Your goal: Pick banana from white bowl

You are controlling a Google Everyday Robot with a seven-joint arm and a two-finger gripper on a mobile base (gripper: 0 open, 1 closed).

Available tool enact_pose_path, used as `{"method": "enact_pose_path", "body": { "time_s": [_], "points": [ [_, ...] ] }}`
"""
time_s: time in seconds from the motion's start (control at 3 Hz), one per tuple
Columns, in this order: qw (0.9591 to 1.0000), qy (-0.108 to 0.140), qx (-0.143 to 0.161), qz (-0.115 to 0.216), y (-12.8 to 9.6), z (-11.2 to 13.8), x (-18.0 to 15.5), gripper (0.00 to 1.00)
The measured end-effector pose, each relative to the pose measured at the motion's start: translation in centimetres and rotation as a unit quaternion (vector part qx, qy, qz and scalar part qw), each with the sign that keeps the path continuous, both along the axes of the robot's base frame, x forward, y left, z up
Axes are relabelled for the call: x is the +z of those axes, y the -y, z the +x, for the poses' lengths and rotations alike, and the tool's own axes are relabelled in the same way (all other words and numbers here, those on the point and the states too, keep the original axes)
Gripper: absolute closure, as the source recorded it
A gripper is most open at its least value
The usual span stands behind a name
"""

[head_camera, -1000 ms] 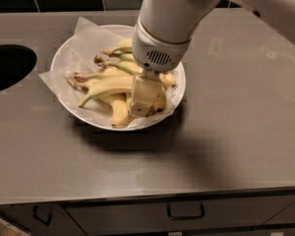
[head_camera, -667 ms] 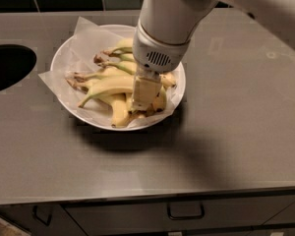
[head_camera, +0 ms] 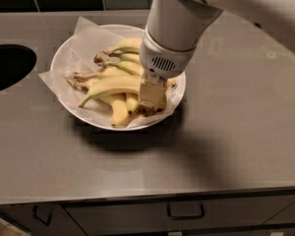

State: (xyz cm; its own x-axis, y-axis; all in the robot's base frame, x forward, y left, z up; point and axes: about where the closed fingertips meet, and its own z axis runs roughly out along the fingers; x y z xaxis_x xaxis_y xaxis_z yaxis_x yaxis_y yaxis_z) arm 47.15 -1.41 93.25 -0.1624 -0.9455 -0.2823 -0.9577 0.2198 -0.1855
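Note:
The white bowl [head_camera: 64,53], lined with crinkled white paper, sits on the grey counter and holds several bananas. The long pale-yellow banana [head_camera: 110,86] lies across the middle of the pile, with its thin greenish stem pointing to the lower left. My gripper [head_camera: 151,96] reaches down from the upper right into the right side of the bowl. It sits over the right end of that banana and hides it. The white wrist covers the bananas behind it.
A dark round hole [head_camera: 7,65] opens in the counter at the far left. The grey counter [head_camera: 236,132] runs to its front edge, with drawers and handles [head_camera: 186,213] below. A dark tiled wall runs along the back.
The gripper has sunk slightly lower into the right side of the bowl. The bananas and the bowl have not visibly moved.

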Motion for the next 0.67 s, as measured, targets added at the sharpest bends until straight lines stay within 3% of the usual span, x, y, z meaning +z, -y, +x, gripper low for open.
{"method": "enact_pose_path", "body": {
  "time_s": [0.33,0.67],
  "points": [
    [1.0,-0.002,-0.008,0.0,-0.1,-0.1,0.2,0.6],
    [1.0,0.003,-0.004,-0.005,-1.2,-0.2,1.3,0.51]
  ]
}}
